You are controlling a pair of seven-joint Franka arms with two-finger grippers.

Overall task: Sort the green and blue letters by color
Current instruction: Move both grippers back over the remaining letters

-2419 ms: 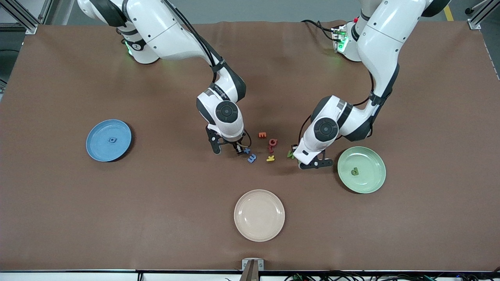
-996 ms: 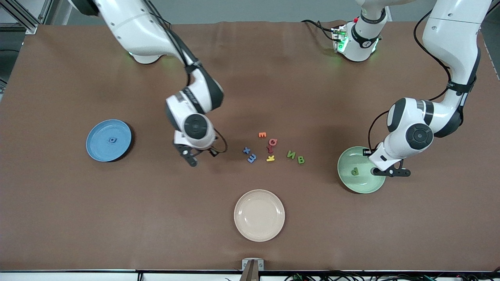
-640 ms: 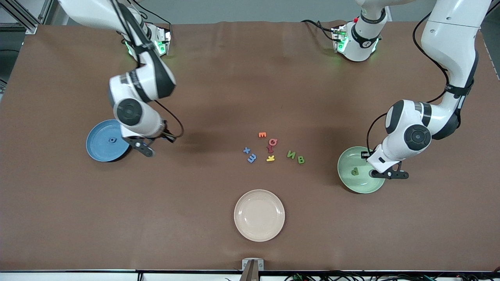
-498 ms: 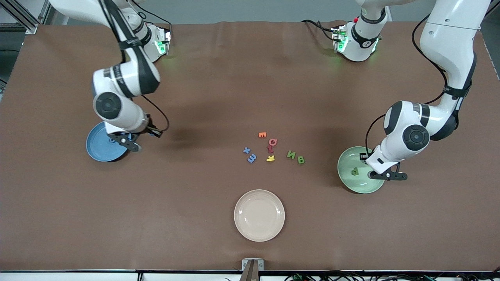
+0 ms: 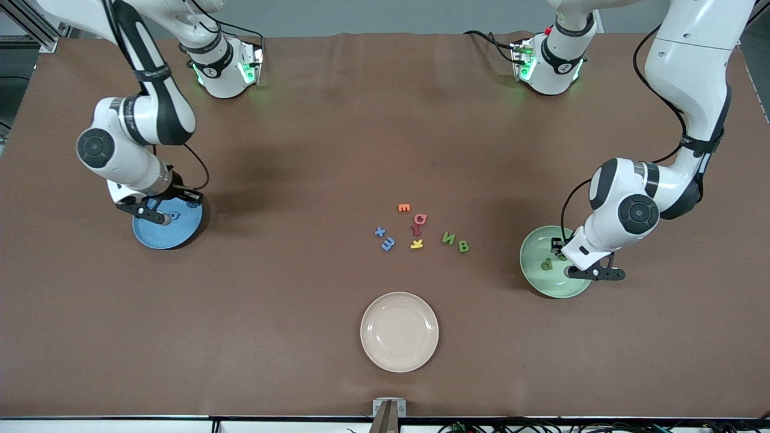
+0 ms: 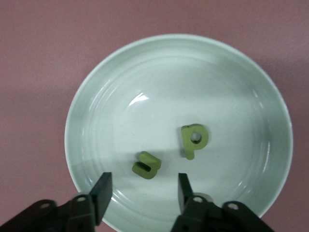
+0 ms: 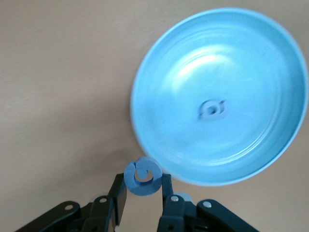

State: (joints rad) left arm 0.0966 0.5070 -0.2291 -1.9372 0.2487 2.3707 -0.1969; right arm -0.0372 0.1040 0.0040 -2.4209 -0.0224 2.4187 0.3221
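Counting two green letters [image 6: 194, 140] plated; apparently one blue letter [image 7: 212, 109].

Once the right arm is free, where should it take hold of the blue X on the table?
Come straight down: the blue X lies flat, so only its outer edges offer grip. Pinch across its middle, with the end effector probably closing along the table's length, since another blue letter sits close, nearer the camera.

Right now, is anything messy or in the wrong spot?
Nothing stands out. The green plate holds two green letters, the blue plate one blue letter, and the right gripper holds another blue letter.
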